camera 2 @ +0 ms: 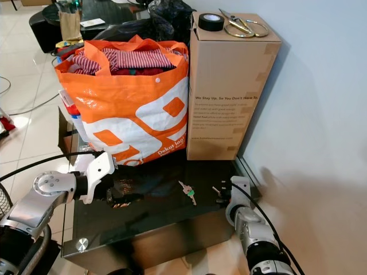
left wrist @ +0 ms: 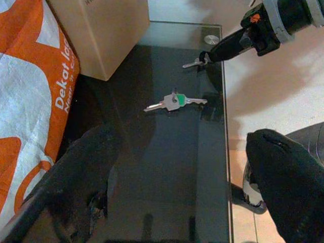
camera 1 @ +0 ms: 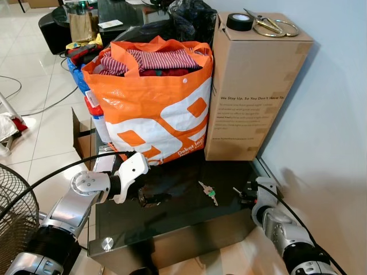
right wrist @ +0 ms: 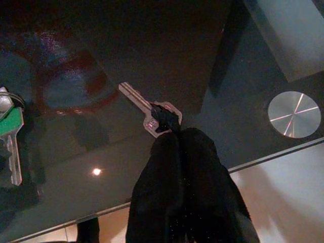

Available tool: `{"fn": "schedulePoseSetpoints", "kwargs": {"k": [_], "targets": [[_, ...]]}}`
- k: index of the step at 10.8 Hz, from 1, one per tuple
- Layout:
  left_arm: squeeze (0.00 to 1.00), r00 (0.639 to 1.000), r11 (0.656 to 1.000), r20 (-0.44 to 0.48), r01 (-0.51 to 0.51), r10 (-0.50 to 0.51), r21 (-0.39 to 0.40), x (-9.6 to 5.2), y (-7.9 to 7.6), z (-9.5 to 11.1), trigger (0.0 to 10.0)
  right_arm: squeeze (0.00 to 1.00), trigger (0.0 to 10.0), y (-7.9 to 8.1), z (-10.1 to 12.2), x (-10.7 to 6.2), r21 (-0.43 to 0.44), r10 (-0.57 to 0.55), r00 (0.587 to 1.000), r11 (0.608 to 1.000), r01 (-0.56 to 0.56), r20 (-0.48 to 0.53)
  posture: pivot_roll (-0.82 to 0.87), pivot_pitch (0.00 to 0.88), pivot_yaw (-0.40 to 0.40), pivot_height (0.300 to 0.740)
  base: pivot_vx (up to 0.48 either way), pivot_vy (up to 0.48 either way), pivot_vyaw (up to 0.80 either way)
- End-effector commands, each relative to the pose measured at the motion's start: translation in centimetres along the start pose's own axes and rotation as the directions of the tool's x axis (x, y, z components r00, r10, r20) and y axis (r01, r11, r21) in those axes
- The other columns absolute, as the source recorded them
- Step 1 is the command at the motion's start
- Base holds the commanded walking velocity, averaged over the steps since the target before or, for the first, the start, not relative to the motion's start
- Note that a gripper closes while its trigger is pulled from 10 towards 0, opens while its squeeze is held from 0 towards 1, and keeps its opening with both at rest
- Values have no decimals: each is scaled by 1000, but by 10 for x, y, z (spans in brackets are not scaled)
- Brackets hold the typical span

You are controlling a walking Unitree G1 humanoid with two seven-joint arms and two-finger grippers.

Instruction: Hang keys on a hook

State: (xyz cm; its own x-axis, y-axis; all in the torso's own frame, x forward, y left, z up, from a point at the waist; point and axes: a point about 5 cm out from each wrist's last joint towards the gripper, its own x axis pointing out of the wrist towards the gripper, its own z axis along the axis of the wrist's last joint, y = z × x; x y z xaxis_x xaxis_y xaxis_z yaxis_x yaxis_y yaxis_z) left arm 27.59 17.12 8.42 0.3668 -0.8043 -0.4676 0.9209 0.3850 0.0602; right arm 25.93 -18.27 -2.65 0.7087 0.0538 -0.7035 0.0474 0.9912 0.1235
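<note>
A bunch of keys with a green tag lies on the dark glass table, near its middle. A single silver key is held up close to the table's right edge. My right gripper reaches in from the right, its fingers shut together on that key's head, clear of the glass. My left gripper hovers over the left part of the table, open, with its two black fingers wide apart and nothing between them. The tagged keys lie ahead of it.
A full orange shopping bag and a tall cardboard box, with tape and scissors on top, stand at the back of the table. A white wall runs along the right. A fan stands at the lower left.
</note>
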Motion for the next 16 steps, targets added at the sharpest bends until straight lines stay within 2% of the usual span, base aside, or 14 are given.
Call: {"fn": "schedulePoseSetpoints", "kwargs": {"k": [1, 6, 8, 10, 11, 12, 13, 14, 16], "targets": [[0, 1000, 1000, -1, 3, -3, 12, 1, 2, 3, 10000, 0, 0, 1, 1, 1, 14, -2, 1000, 1000, 2, 2, -93, 0, 36, 740, 0, 0, 0], [0, 1000, 1000, 0, -2, 2, 17, 2, 6, 5, 10000, 0, 0, 2, 8, 1, 32, 7, 999, 999, -8, 39, -94, 0, 44, 740, 0, 0, 0], [0, 1000, 1000, 0, -1, 1, 18, 2, 7, 6, 10000, 0, 0, -7, 20, -13, 19, 29, 993, 999, -32, 112, -100, 0, 49, 740, 0, 0, 0], [0, 1000, 1000, 1, 3, -3, 22, 3, 8, 7, 10000, 0, 0, -11, 23, -25, 9, 37, 988, 999, -39, 151, -106, 0, 55, 740, 0, 0, 0], [0, 1000, 1000, 2, 5, -5, 25, 3, 8, 8, 10000, 0, 0, -10, 25, -30, -3, 45, 985, 999, -45, 169, -107, 0, 57, 740, 0, 0, 0], [0, 1000, 1000, 10, 3, -4, 31, 4, 8, 10, 10000, 0, 0, -9, 34, -40, -10, 68, 970, 998, -67, 232, -108, 0, 62, 740, 0, 0, 0], [0, 999, 999, 37, -24, 24, 27, 3, 9, 13, 10000, 0, 0, -5, 43, -52, 0, 98, 947, 995, -103, 304, -114, 0, 77, 740, 0, 0, 0], [0, 983, 991, 126, -133, 130, 9, 5, 12, 23, 10000, 0, 0, 1, 52, -67, -16, 141, 907, 989, -147, 396, -118, 0, 86, 740, 0, 0, 0], [0, 899, 925, 227, -379, 375, -26, 7, 24, 46, 10000, 0, 0, 14, 61, -91, -78, 190, 839, 981, -175, 509, -123, 0, 105, 740, 0, 0, 0]]}}
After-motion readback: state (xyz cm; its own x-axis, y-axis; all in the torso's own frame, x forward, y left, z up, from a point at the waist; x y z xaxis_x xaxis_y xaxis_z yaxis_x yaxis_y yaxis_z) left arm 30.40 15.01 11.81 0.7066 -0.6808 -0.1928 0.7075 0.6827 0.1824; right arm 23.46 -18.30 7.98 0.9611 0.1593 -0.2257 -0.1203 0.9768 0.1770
